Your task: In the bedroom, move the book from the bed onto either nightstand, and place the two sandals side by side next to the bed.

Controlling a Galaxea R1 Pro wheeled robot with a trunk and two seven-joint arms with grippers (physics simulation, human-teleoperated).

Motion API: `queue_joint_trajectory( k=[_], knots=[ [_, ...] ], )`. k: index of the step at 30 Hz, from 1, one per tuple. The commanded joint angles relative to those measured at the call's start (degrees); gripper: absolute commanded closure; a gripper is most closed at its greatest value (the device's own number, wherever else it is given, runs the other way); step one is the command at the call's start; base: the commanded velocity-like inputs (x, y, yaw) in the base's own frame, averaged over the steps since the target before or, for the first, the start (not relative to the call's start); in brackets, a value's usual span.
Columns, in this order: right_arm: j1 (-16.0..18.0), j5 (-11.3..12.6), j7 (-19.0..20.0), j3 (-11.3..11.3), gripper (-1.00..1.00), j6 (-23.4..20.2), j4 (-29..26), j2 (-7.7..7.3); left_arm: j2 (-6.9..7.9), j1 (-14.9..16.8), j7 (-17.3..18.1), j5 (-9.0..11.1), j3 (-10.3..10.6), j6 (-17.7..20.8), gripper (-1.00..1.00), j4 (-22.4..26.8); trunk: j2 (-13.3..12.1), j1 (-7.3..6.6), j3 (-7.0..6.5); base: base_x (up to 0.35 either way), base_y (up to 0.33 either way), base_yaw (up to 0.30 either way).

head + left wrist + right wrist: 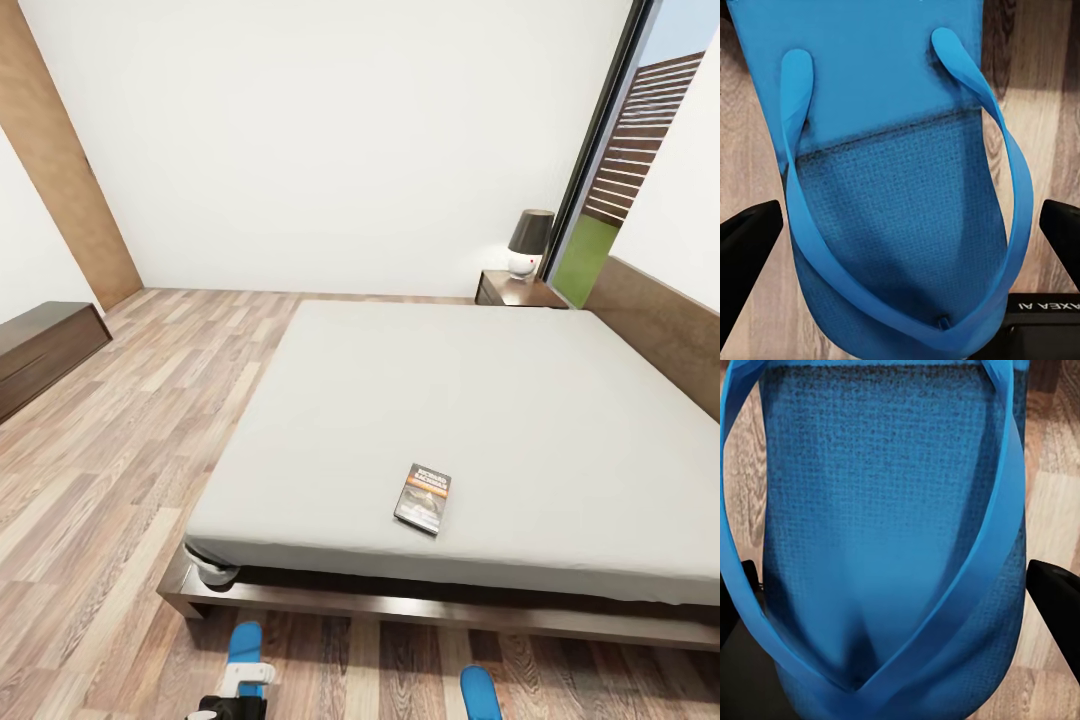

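1. Left gripper (900, 225) straddles a bright blue sandal (896, 172) on the floor (1035, 82), fingers spread wide.
2. Right gripper (896, 585) likewise, jaws parted around the second sandal (885, 525).
3. Dark, orange-banded book (423, 497) lies on the bed (480, 400), near its closest side edge.

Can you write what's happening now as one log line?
left gripper: open over left sandal | right gripper: open over right sandal | book: on bed

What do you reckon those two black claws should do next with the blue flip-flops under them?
Probably lower and close both at once. Each open gripper, left and right, has its dark fingers either side of a bright blue flat sandal lying on the wood-plank floor, so neither sandal appears gripped yet.
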State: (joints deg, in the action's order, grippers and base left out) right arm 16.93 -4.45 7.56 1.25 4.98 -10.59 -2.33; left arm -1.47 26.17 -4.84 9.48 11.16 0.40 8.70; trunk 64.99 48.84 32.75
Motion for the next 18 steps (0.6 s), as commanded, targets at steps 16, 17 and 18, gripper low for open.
queue_joint_trajectory(
  k=[16, 17, 18],
  knots=[
    [0.0, -0.5, 1.9, 0.3, 1.00, 0.2, 0.0, -0.13, -0.03, 0.0, -0.8, 0.5, 0.6, 2.4, 1.00, 0.1, 2.4, 1.32, 1.12, 0.000, 0.000, 0.000],
    [0.0, -0.5, 2.0, 0.3, 1.00, 0.2, 0.0, -0.10, -0.03, 0.0, -0.9, 0.5, 0.6, 2.4, 1.00, 0.1, 2.4, 1.32, 1.12, 0.000, 0.000, 0.000],
    [0.0, -0.5, 2.0, 0.3, 1.00, 0.2, 0.0, -0.09, -0.03, 0.0, -0.9, 0.5, 0.6, 2.4, 1.00, 0.1, 2.4, 1.32, 1.12, 0.000, 0.000, 0.000]
  ],
)
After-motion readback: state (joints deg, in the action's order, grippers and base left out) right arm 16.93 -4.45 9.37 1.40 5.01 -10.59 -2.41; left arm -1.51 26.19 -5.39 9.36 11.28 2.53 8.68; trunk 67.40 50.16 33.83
